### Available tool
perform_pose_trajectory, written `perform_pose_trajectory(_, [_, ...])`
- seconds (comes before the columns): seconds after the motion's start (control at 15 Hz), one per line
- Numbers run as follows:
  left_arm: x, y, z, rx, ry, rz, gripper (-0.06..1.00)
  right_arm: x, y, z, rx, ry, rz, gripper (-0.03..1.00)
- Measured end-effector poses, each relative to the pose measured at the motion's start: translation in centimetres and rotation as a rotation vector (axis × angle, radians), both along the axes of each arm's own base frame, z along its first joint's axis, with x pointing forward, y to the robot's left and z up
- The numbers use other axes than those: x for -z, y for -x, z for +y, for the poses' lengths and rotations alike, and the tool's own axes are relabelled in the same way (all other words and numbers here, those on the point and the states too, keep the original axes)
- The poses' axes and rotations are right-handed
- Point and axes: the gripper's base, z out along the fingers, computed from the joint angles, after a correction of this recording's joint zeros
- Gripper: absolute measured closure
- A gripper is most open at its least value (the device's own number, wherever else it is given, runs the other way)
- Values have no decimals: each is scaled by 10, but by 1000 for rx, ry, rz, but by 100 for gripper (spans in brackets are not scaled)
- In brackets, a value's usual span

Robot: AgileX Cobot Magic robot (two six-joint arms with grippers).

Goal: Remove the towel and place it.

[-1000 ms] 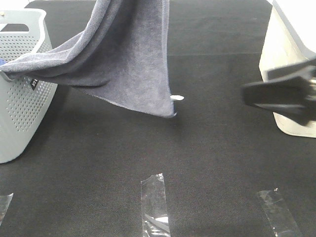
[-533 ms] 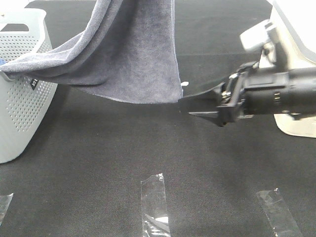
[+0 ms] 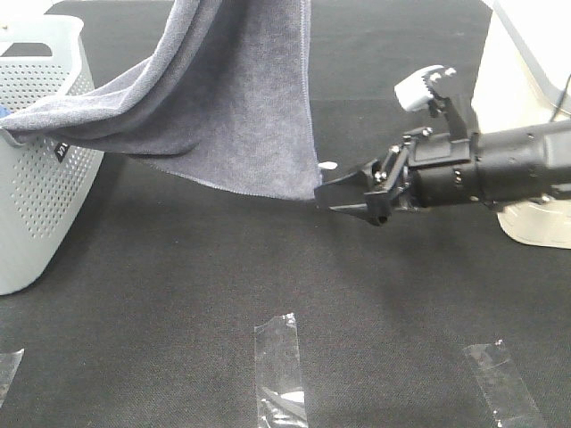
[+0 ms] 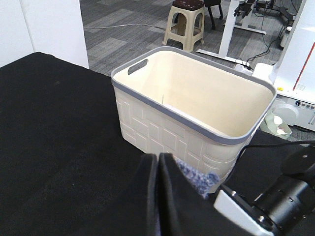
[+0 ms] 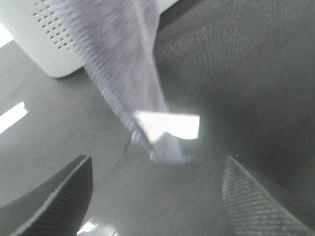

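The towel (image 3: pixel 232 116) hangs from above the exterior view. Its left corner reaches the rim of the perforated grey basket (image 3: pixel 45 178), and its lower corner, bearing the white tag (image 3: pixel 326 166), is clear of the black table (image 3: pixel 178 294).

The left gripper (image 4: pixel 158 196) has its fingers pressed together, with a fold of fabric showing beside them.

The right gripper (image 3: pixel 332 198) is level with the tagged corner, fingers spread wide to either side of it, not gripping.

The cream basket (image 3: pixel 526 89) stands behind the right arm. Three tape strips (image 3: pixel 278 357) (image 3: pixel 500 379) lie on the near table, well apart from the towel.
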Motion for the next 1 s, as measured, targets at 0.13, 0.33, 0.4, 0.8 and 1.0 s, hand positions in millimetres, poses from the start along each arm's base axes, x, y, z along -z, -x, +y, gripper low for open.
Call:
perform_pose_trajectory(0.13, [0, 0, 0, 0, 0, 0, 94, 3, -10, 4, -18, -19, -7, 27])
perform_pose_trajectory(0.33, [0, 0, 0, 0, 1, 0, 94, 5, -23, 9, -37, -40, -21, 27])
perform_pose_trajectory(0.4, [0, 0, 0, 0, 1, 0, 94, 3, -26, 10, -39, -43, -29, 27])
perform_pose_trajectory(0.8, [0, 0, 0, 0, 1, 0, 94, 4, -26, 11, -65, -41, -32, 59])
perform_pose_trajectory(1.0, [0, 0, 0, -3, 2, -2, 94, 6, -24, 11, -80, -29, -13, 87])
